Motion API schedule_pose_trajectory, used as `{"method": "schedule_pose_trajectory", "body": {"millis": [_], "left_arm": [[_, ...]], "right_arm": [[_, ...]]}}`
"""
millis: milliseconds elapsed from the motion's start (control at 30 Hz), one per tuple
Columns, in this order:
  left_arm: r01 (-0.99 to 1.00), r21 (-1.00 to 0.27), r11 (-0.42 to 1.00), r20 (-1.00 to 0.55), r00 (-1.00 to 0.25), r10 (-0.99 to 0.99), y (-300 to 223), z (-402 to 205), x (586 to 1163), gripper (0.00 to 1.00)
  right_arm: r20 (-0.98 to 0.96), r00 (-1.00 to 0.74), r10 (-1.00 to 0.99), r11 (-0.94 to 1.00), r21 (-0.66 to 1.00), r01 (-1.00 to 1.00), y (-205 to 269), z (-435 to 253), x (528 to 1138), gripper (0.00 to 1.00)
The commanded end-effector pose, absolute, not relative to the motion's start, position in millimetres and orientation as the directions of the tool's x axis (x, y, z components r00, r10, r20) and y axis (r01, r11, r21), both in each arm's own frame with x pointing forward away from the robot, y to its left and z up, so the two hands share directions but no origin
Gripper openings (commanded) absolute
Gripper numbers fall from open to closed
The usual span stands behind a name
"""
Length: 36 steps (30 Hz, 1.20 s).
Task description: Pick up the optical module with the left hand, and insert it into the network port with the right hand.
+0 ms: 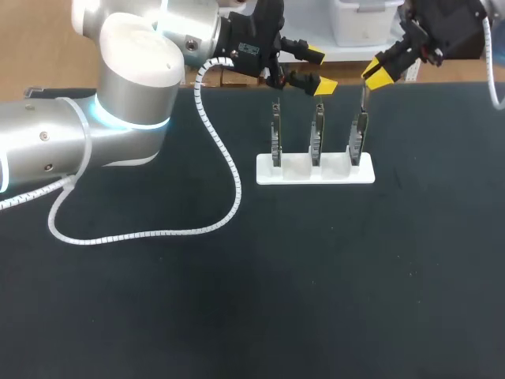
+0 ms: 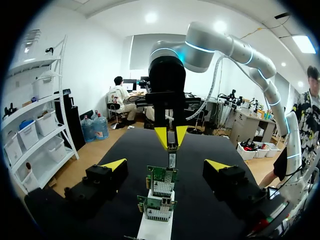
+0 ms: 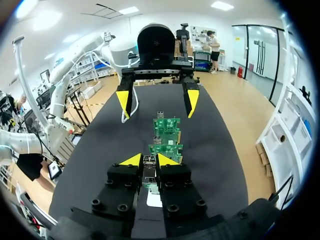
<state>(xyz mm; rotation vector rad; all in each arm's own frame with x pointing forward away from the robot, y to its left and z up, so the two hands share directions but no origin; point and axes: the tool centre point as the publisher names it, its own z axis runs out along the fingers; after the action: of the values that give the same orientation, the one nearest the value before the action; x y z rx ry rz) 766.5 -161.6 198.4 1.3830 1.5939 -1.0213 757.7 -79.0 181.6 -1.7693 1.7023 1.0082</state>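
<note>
To the left of the white plastic rack (image 1: 304, 170), a white spiral cable (image 1: 158, 234) from the left arm lies looped on the black worktop (image 1: 316, 284). The rack holds three green circuit boards (image 1: 316, 136), upright in a row and spaced apart.

Above the rack's right end, the right gripper (image 1: 377, 75) has its jaws drawn narrow, pinching a small slim metal optical module (image 1: 363, 101). The module hangs straight over the right-hand board, with its lower end at that board's top edge. Whether it is seated there cannot be told.

Above the middle board and just to its far side, the left gripper (image 1: 319, 69) hovers with its jaws spread wide and nothing between them.
</note>
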Motion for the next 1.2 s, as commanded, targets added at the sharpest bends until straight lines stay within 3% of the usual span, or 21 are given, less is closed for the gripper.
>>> {"method": "schedule_pose_trajectory", "body": {"millis": [33, 1200], "left_arm": [[0.993, -0.08, 0.088, -0.922, -0.107, 0.371, -161.8, 198.3, 766.1, 1.0], [0.993, -0.08, 0.088, -0.922, -0.107, 0.371, -161.8, 198.3, 766.1, 1.0]], "right_arm": [[-0.78, -0.055, -0.623, -0.095, 0.145, -0.985, -80.1, 176.8, 752.0, 0.0], [-0.792, -0.067, -0.607, -0.073, 0.139, -0.988, -81.4, 170.9, 751.3, 0.0]]}}
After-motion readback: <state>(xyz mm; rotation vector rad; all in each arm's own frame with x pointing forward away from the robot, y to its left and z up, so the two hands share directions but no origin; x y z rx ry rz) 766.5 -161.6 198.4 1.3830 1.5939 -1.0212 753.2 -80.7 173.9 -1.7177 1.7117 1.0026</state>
